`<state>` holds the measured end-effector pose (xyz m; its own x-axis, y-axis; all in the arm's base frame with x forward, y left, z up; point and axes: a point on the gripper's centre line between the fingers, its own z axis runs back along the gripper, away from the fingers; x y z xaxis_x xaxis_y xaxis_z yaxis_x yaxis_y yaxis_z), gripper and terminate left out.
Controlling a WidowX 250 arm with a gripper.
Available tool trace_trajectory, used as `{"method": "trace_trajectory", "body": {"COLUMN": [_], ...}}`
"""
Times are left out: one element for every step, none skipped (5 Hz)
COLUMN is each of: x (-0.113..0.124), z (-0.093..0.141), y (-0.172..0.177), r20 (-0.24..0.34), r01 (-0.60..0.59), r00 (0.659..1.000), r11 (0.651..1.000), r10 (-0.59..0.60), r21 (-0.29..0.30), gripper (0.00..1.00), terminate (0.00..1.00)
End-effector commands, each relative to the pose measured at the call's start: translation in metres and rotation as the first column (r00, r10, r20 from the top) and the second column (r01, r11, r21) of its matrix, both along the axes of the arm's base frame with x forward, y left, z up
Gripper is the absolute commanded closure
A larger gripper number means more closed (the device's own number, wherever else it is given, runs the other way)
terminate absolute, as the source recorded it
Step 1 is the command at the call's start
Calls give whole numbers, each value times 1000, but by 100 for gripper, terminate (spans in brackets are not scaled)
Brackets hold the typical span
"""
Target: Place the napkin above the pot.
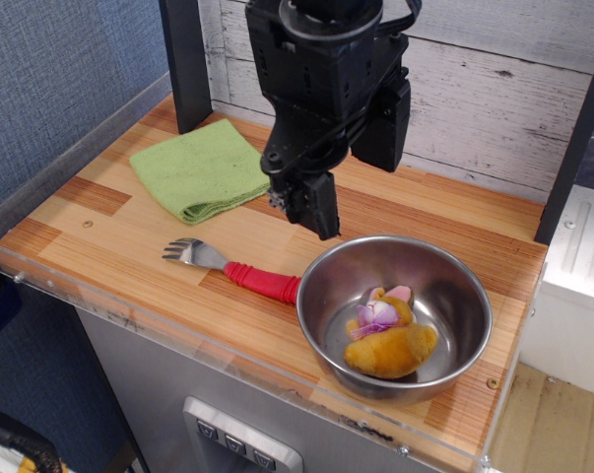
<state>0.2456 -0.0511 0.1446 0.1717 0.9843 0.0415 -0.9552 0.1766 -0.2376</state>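
The light green folded napkin (200,168) lies flat on the wooden tabletop at the back left. The pot (316,281), a shiny steel bowl, stands at the front right with a yellow plush toy (389,337) inside it. My black gripper (306,209) hangs well above the table between the two, off the napkin's right edge and behind the pot's left rim. Its fingers stand slightly apart and hold nothing.
A fork with a red handle (262,279) lies in front of the napkin, its handle end touching the pot's left side. A clear acrylic lip (178,325) runs along the table's front and left edges. A white plank wall (494,89) and dark posts stand behind.
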Motion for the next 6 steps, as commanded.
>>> {"method": "trace_trajectory", "body": {"x": [0, 11, 20, 25, 38, 53], "z": [0, 2, 0, -3, -17, -20], "y": [0, 32, 51, 72, 88, 111], "r20": [0, 8, 11, 6, 34, 33], "r01": [0, -29, -70, -106, -173, -227], "r00": [1000, 1000, 997, 994, 984, 973], "r11": [1000, 999, 997, 994, 985, 974], "r10": [0, 28, 70, 106, 174, 227], "r21": [0, 14, 19, 13, -15, -1], "gripper": [0, 0, 0, 0, 0, 0], "terminate": [0, 0, 0, 0, 0, 0]}}
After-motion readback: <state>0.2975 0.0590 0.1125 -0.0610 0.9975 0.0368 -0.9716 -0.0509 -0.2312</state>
